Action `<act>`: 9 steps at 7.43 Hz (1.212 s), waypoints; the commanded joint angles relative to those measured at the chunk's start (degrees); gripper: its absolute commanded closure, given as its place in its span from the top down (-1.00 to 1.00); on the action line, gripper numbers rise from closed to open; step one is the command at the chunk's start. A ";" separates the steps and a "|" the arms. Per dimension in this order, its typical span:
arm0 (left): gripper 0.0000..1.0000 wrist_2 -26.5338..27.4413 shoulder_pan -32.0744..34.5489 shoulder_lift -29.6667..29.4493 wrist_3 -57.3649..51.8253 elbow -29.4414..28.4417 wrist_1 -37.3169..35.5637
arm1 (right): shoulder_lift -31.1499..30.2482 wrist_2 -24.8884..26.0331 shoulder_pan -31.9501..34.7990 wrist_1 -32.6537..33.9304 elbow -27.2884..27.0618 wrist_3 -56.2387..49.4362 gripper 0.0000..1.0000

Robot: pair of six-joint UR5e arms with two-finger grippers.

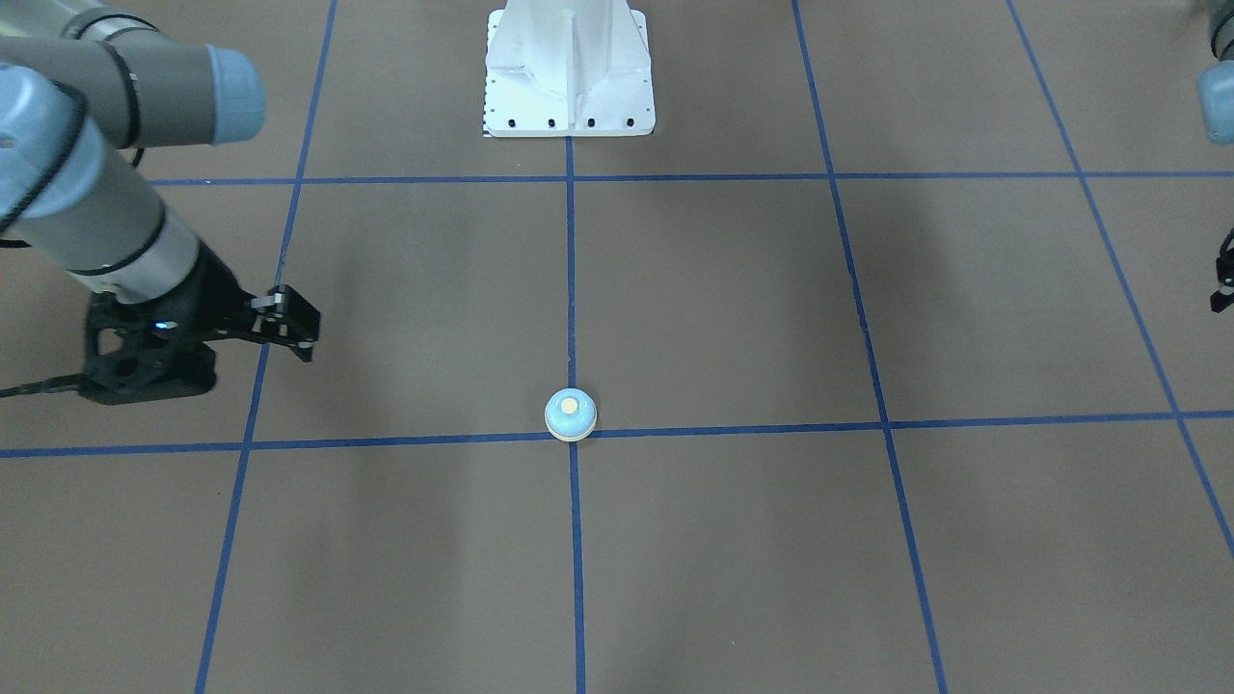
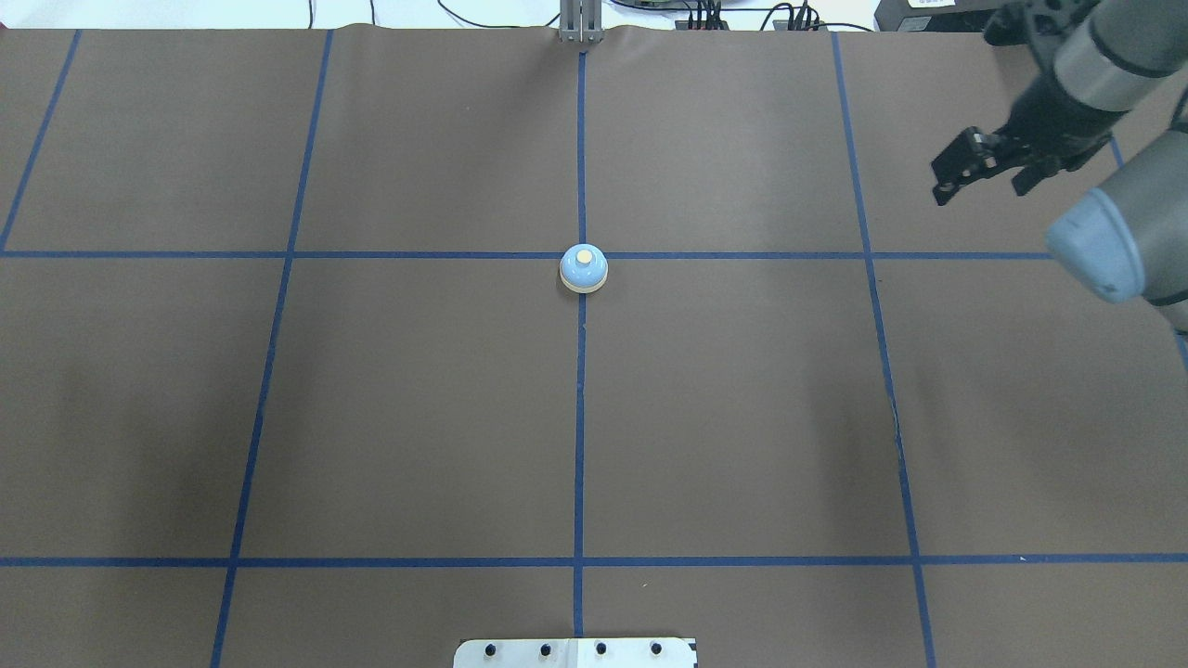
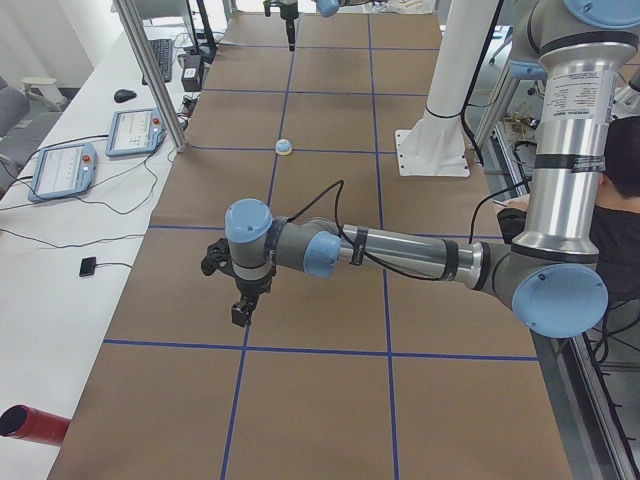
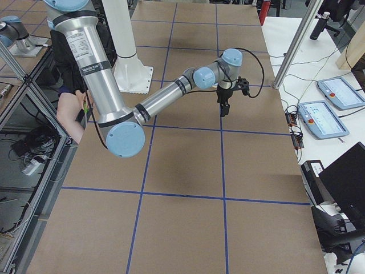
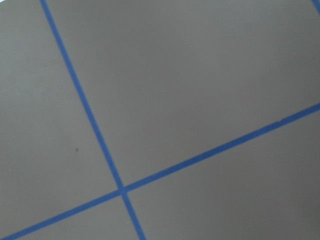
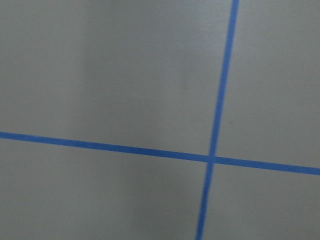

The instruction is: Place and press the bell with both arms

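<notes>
The small light-blue dome-shaped bell (image 2: 584, 269) with a cream button on top stands upright and alone on the brown paper-covered table (image 2: 418, 417). It sits at the middle crossing of the blue tape lines (image 2: 278, 254), well apart from both tools. The black two-finger right gripper (image 2: 986, 181) hangs over the far right part of the table, its fingers spread and nothing between them. The left gripper (image 3: 241, 300) hangs over the left end, and I cannot tell if it is wide or narrow. I think a press with spread fingers can pass on both sides of the button and miss it. A push on the side of the dome can make the light bell slide or tip, and two arms going to one point can hit each other. I count one bell, two grippers, two silver-grey tubular arms, the right arm (image 4: 165, 94) and the left arm (image 3: 400, 245), and one white pedestal (image 1: 569, 77).
</notes>
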State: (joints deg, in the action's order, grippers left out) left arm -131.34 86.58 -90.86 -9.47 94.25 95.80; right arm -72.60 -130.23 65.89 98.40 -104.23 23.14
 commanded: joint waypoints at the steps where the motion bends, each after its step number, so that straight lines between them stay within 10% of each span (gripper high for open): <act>1: 0.99 -0.23 2.79 4.36 -3.62 -0.12 0.52 | -9.10 -1.43 10.26 -0.05 0.07 -17.79 0.99; 9: 1.00 -0.14 6.06 4.72 0.06 4.45 -4.22 | -18.53 -4.95 19.53 -3.82 8.94 -26.21 0.99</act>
State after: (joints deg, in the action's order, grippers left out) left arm -131.48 92.74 -86.09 -9.60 98.58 91.93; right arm -90.53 -135.11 85.00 95.64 -97.66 -2.45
